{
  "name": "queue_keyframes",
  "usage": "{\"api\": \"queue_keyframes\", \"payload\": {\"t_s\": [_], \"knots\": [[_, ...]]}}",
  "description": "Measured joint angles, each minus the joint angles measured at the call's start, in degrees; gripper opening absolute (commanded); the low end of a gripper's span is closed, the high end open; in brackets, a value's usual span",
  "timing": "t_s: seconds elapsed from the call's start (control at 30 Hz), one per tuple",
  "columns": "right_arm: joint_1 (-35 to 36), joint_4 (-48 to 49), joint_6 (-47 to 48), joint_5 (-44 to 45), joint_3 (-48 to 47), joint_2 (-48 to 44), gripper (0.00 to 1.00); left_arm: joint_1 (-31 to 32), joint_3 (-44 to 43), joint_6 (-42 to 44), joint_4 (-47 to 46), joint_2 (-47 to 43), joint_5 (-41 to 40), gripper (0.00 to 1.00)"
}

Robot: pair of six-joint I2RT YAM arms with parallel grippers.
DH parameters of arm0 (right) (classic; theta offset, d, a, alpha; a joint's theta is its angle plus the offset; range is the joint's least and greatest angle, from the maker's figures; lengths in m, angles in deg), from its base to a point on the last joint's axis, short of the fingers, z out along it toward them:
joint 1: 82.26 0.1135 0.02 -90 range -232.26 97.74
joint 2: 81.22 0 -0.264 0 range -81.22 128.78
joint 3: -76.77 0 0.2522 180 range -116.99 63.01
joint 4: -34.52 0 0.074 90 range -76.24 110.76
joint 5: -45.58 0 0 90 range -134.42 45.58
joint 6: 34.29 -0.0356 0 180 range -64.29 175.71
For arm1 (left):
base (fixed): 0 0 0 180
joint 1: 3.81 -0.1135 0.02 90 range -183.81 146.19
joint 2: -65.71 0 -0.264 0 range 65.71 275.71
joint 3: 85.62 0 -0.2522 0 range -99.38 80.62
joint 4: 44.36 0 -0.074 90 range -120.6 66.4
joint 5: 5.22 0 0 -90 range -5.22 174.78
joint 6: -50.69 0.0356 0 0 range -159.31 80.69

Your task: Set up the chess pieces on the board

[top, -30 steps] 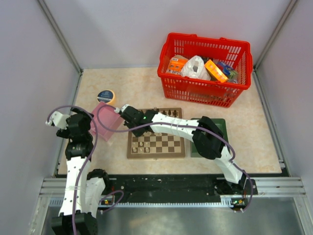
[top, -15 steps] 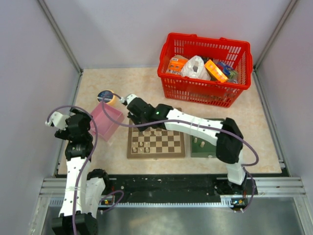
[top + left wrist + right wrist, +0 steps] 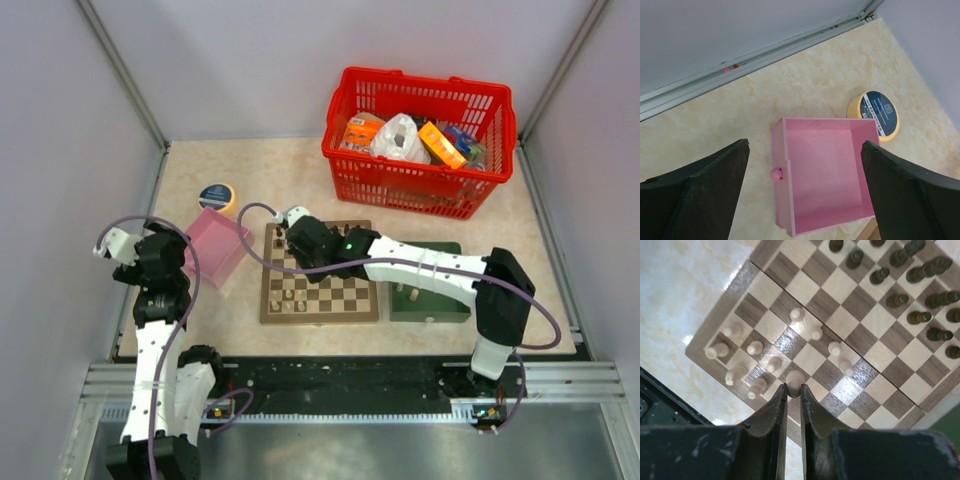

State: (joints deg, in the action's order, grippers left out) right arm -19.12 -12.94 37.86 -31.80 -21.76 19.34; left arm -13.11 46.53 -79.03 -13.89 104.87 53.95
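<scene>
The board (image 3: pixel 320 317) lies in the middle of the table, and its squares (image 3: pixel 860 315) fill the right wrist view. Several pale cream chess pieces (image 3: pixel 755 347) stand near one edge, and several dark ones (image 3: pixel 920 317) stand along the opposite side. My right gripper (image 3: pixel 793 389) is shut on a cream piece (image 3: pixel 795 378) and held above the squares beside the other cream pieces. In the top view the right gripper (image 3: pixel 296 232) hangs over the board's middle. My left gripper (image 3: pixel 805 146) is open above the empty pink box (image 3: pixel 825 170), holding nothing.
A red basket (image 3: pixel 420 140) full of packets stands at the back right. A green tray (image 3: pixel 430 295) with a few pieces lies right of the board. The pink box (image 3: pixel 215 248) sits left of it, with a yellow tape roll (image 3: pixel 217 195) behind.
My right arm has swung rightward from beside the pink box to over the board's middle. The left arm has stayed put.
</scene>
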Motion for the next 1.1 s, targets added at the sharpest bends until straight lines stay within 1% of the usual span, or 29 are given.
{"api": "queue_keyframes", "payload": {"t_s": [0.23,0.5,0.8,1.1], "knots": [[0.0,0.31,-1.53,-0.09,3.65,0.0,0.11,0.0,0.0,0.0,0.0,0.0,-0.15,0.99],[-0.02,1.38,-2.78,-0.59,3.67,0.44,0.11,0.0,0.0,-0.02,-0.07,1.55,-0.13,0.99],[-0.02,1.11,-3.87,-1.31,3.74,4.11,0.11,-0.04,0.0,-0.02,-0.17,1.7,-0.07,0.99],[-0.02,1.11,-4.31,-2.73,3.78,5.14,0.11,-0.04,0.02,-0.24,-0.2,1.73,-0.02,0.99]]}}
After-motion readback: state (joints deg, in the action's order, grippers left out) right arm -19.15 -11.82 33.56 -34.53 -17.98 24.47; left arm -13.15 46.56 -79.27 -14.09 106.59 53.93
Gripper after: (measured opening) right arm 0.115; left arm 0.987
